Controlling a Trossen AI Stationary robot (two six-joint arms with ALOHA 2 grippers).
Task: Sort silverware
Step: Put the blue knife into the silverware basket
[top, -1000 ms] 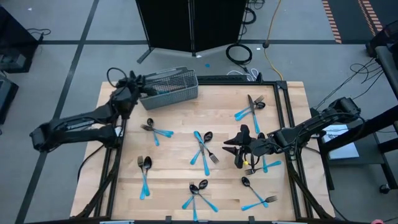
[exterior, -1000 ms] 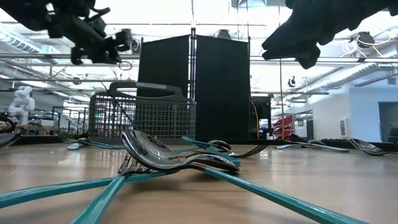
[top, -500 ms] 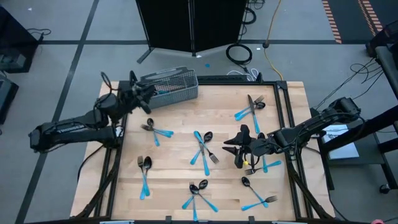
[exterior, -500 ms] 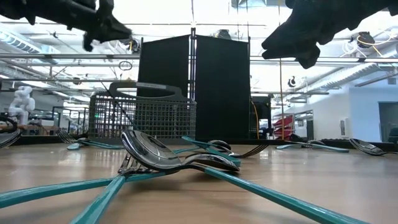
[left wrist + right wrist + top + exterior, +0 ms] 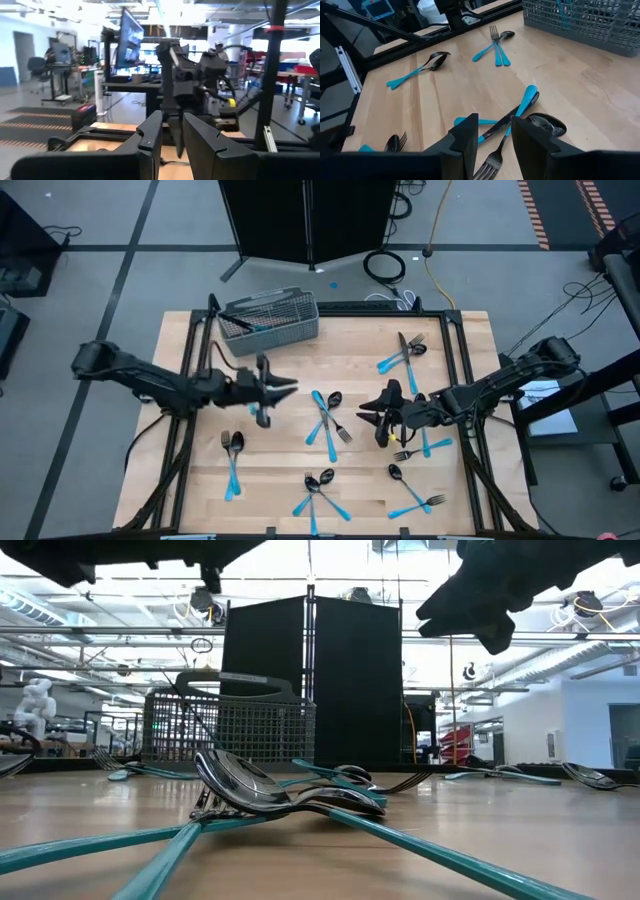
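My left hand (image 5: pixel 285 387) hangs over the middle-left of the desk (image 5: pixel 355 365), in front of the basket (image 5: pixel 285 328). Its fingers (image 5: pixel 150 137) stand slightly apart with nothing between them. My right hand (image 5: pixel 368 414) is right of centre, above the desk and facing the left one. It is also parted and empty, with its fingers (image 5: pixel 467 135) over a crossed bunch of silverware (image 5: pixel 325 420). The silverware lies in small crossed groups all over the desk: one bunch in the middle, one front left (image 5: pixel 232 455), one front centre (image 5: pixel 320 490), one front right (image 5: pixel 412 492) and one back right (image 5: pixel 402 352). A few blue pieces (image 5: pixel 250 326) sit in the basket at the back left.
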